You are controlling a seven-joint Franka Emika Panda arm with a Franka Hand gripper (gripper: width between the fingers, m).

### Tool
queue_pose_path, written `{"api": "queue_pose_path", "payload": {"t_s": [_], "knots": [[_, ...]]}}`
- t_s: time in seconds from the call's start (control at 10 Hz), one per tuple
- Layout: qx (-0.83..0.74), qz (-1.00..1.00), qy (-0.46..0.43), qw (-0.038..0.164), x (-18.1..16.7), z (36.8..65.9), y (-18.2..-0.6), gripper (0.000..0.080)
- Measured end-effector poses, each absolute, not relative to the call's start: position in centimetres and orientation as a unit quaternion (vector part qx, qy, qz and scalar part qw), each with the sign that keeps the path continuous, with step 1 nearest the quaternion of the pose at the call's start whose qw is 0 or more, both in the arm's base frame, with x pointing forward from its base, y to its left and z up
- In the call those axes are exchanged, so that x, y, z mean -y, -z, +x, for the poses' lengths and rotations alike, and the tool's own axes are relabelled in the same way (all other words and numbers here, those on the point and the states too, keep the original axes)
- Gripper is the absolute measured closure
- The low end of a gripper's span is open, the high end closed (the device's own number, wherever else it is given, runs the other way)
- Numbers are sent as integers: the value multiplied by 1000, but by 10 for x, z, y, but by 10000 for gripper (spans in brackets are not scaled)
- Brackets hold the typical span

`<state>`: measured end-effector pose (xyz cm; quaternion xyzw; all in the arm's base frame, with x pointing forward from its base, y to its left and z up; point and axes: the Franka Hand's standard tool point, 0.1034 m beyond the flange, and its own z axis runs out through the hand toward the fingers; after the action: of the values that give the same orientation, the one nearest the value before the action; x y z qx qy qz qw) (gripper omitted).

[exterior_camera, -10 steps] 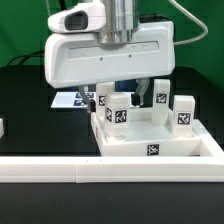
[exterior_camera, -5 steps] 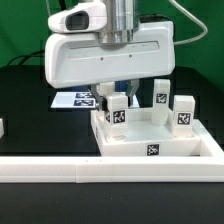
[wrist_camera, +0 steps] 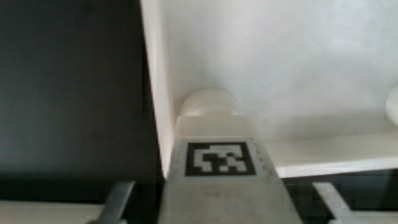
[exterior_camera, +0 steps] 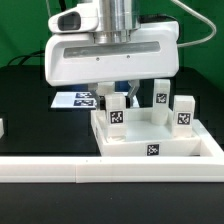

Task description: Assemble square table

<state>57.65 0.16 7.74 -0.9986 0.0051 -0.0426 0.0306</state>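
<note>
Square table assembly. The gripper (exterior_camera: 115, 97) stands over the square table (exterior_camera: 150, 148), its two fingers closed on either side of one upright tagged leg (exterior_camera: 118, 114) — the leg at the slab's near left corner. In the wrist view that leg (wrist_camera: 221, 145) lies between the two fingers (wrist_camera: 121, 198), tag facing the camera. Two more legs (exterior_camera: 161, 96) (exterior_camera: 184, 111) stand upright on the slab, on the side away from the marker board. The white rail (exterior_camera: 60, 170) lies just clear of the slab's near edge.

Fingertips below gripper (exterior_camera: 113, 97) body; far leg (wrist_camera: 391, 104) cut off, blurry.
</note>
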Motion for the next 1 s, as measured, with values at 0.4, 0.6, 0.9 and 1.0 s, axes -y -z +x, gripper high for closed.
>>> {"api": "queue_pose_path", "payload": {"t_s": [0.4, 0.6, 0.9, 1.0], "knots": [[-228, -971, 49, 45, -3, 576, -77, 509], [-346, -936, 46, 47, -6, 576, -77, 509], [-472, -879, 36, 60, -6, 577, -76, 509], [-486, -871, 35, 64, -6, 577, -76, 509]]}}
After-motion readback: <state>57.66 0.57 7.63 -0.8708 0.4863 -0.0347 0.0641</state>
